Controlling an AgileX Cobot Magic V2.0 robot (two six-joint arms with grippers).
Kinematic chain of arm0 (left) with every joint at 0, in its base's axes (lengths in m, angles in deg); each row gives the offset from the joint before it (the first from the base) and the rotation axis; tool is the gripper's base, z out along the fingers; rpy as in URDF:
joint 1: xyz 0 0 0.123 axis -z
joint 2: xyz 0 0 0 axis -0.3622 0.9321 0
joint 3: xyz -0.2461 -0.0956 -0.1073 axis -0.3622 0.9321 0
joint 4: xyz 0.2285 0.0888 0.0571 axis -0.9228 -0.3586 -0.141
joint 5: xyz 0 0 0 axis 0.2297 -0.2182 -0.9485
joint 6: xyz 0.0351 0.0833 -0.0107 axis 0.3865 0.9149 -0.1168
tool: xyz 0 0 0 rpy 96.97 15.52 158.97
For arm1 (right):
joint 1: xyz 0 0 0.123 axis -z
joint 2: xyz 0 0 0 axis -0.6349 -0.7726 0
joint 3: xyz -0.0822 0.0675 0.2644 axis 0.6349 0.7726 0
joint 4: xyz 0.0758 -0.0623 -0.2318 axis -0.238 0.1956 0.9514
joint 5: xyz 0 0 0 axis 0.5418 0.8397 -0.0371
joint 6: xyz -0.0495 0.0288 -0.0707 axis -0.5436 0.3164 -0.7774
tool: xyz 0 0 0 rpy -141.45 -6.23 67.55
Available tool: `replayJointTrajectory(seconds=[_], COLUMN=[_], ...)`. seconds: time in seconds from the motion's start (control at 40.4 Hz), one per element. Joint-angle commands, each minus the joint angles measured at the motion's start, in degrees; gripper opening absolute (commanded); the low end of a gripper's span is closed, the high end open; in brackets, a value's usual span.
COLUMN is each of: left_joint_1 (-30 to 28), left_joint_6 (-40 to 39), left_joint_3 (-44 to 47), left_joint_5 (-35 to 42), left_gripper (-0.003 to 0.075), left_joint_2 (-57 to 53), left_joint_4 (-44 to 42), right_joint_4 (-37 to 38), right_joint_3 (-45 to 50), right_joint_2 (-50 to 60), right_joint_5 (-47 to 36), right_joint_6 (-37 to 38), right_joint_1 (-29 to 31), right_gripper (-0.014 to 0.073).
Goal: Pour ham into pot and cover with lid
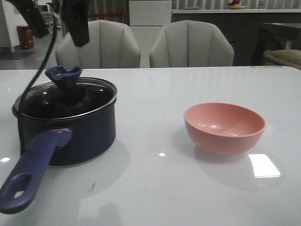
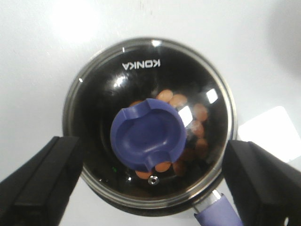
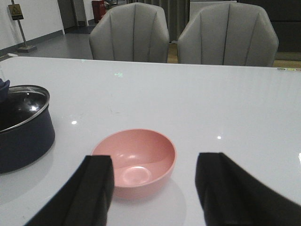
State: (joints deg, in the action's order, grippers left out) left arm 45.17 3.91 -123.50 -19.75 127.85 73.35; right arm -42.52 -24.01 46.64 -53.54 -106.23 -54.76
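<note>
Pot (image 1: 70,134): deep dark navy saucepan, glossy wall, standing on the white table (image 1: 155,188); long purple-blue handle (image 1: 33,174) with a hole at its end, reaching toward the near table edge. Wide bare tabletop lies between pot and bowl, and more beyond the pot toward the far edge.

Lid (image 1: 66,101): round dark glass, shiny steel rim, seated level on the pot's rim and as wide as it; purple-blue flared knob (image 2: 148,136) at centre, notched at its rim (white lettering on the glass, seen in the left wrist view).

Ham (image 2: 188,127): small flat orange-pink pieces, inside the pot, showing through the glass beside the knob.

Pink bowl (image 1: 225,127): round, smooth, matte, interior bare; well apart from the pot, on the side away from its handle.

Left gripper (image 2: 150,183): black fingers (image 2: 42,183) spread wide, above the lid, one on each side of the pot, touching nothing.

Right gripper (image 3: 155,193): black fingers (image 3: 96,188) spread apart, holding nothing, on the near side of the bowl.

Two grey padded chairs (image 1: 190,44): ribbed backs, beyond the table's far edge behind the pot and bowl
</note>
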Motion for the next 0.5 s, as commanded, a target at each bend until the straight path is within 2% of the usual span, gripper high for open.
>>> replayJointTrajectory(seconds=[0.0, 0.471], left_joint_1=[0.39, 0.39], left_joint_6=[-0.14, -0.14], left_joint_3=[-0.10, 23.13], left_joint_5=[3.16, 15.86], left_gripper=[0.0625, 0.0625], left_joint_2=[-7.44, -36.72], left_joint_4=[0.79, 1.14], right_joint_4=[-0.39, -0.39], right_joint_3=[-1.66, -1.66], right_joint_2=[-0.36, -0.36], right_joint_5=[-3.62, -3.76], right_joint_6=[-0.09, -0.09], right_joint_1=[-0.13, -0.13], right_gripper=[0.0492, 0.0492])
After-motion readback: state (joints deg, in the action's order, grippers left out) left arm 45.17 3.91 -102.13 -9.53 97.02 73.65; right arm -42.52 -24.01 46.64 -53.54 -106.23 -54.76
